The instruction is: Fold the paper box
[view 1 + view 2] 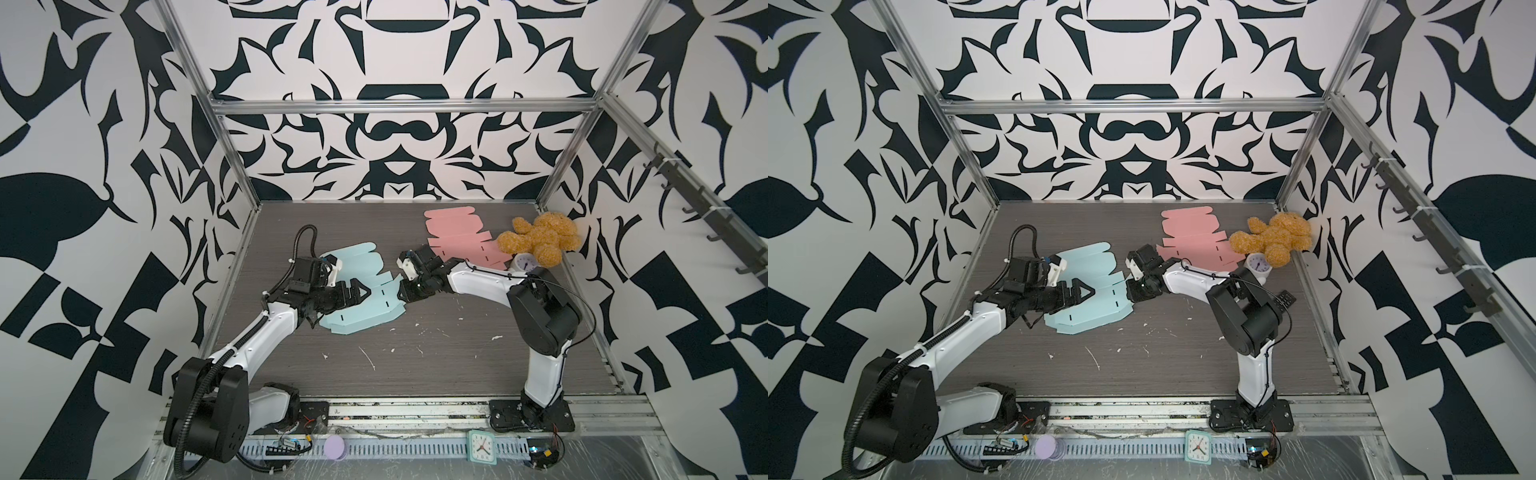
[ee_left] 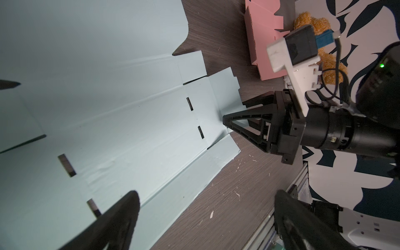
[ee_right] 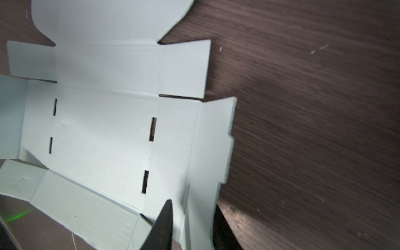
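The paper box [image 1: 376,305] [image 1: 1100,309] is a pale blue, unfolded blank lying mostly flat, inner face up, on the dark worktop [image 1: 415,374], left of centre in both top views. Its long axis runs from the back wall toward the front rail, turned slightly. The rounded lid panel [image 1: 349,252] points to the back and a little left, and the straight near edge angles toward the right.

The left end effector [image 2: 206,192] hangs over the left and middle part of the blank with its jaws spread wide. One finger is above the blue card and the other is past the sheet's edge, above bare worktop. It holds nothing.

The right end effector [image 3: 193,203] [image 1: 402,291] is at the blank's right edge, where the notched side flap [image 3: 212,140] tilts up off the worktop. Its jaws stand close together with one on each face of that flap. The right wrist view is too oblique to tell whether they actually pinch the card.

A pink blank [image 1: 453,232] lies apart, farther back and to the right.
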Action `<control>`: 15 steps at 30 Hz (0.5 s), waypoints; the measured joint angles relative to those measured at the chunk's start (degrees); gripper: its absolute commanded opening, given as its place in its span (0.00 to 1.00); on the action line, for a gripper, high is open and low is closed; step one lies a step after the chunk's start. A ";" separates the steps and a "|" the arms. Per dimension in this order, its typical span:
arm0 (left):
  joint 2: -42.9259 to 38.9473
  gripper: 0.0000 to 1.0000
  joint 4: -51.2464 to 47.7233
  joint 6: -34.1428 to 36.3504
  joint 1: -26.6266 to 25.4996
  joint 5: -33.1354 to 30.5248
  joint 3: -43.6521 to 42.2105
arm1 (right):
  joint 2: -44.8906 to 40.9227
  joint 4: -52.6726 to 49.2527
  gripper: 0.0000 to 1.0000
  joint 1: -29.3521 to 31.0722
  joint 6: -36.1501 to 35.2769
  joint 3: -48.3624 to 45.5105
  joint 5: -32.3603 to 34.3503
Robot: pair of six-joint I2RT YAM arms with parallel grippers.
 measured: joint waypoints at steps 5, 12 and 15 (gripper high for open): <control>0.00 0.99 0.00 -0.02 0.00 -0.02 0.00 | 0.00 0.00 0.21 -0.02 -1.11 0.00 -0.11; 0.00 0.98 -0.07 0.00 0.00 -0.17 0.00 | 0.57 -0.83 0.15 -0.42 -3.15 1.70 -0.39; 0.00 0.98 -0.09 0.00 0.00 -0.20 0.00 | 1.31 -1.97 0.13 -0.81 -4.59 3.26 -1.03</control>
